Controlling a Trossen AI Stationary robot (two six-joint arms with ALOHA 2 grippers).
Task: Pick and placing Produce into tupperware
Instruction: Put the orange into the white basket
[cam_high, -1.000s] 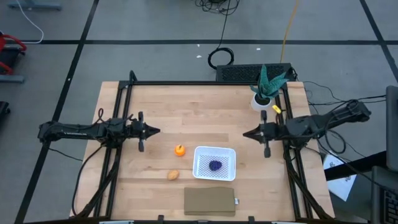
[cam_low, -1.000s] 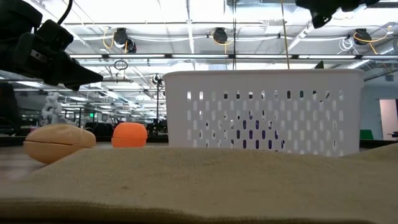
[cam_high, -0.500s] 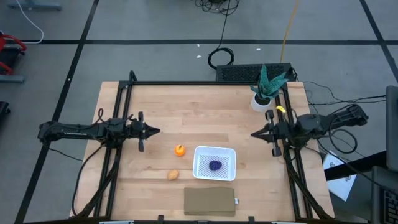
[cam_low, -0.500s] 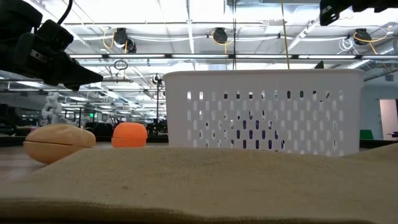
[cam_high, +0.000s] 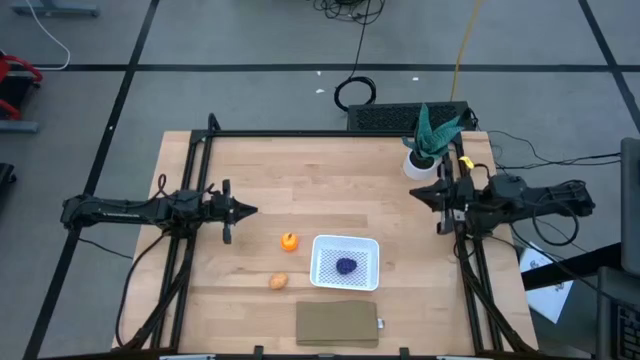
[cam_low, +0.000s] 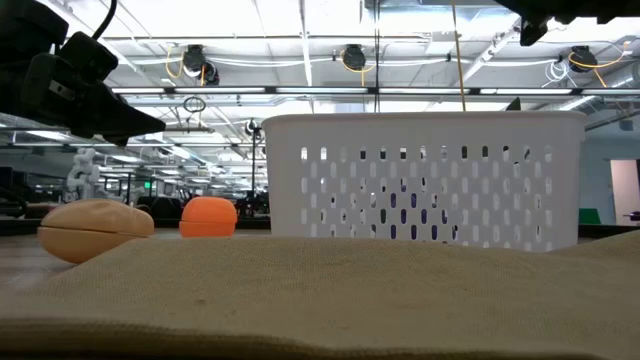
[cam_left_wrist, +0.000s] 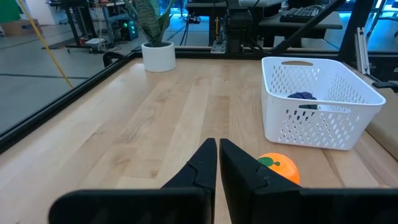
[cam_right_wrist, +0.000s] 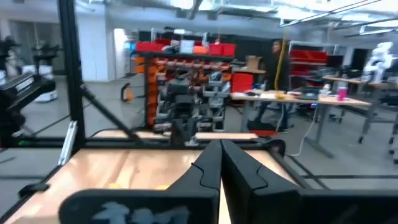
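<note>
The white tupperware (cam_high: 346, 262) stands on the table's near middle, with the dark purple piece (cam_high: 346, 266) lying on its mesh bottom. The round orange piece (cam_high: 289, 241) rests on the wood to the tupperware's left. The tan oval piece (cam_high: 279, 281) lies nearer the near edge. My left gripper (cam_high: 252, 210) is shut, level above the table, left of the orange piece (cam_left_wrist: 278, 168). My right gripper (cam_high: 415, 193) is shut too, hovering near the table's right edge beside the potted plant. From table height, the tupperware (cam_low: 420, 180) shows with the tan piece (cam_low: 95, 228) and orange piece (cam_low: 208, 215) to its left.
A flat brown rectangle (cam_high: 338, 323) lies at the near edge, in front of the tupperware. A green potted plant (cam_high: 428, 140) stands at the far right corner. Black frame rails run along the table's left, right and far sides. Bare wood spans the far middle.
My right gripper has drawn back toward the table's right edge and somewhat toward the far edge, rising away from the tupperware. Its fingers stay together. The left arm and all the produce have kept still.
</note>
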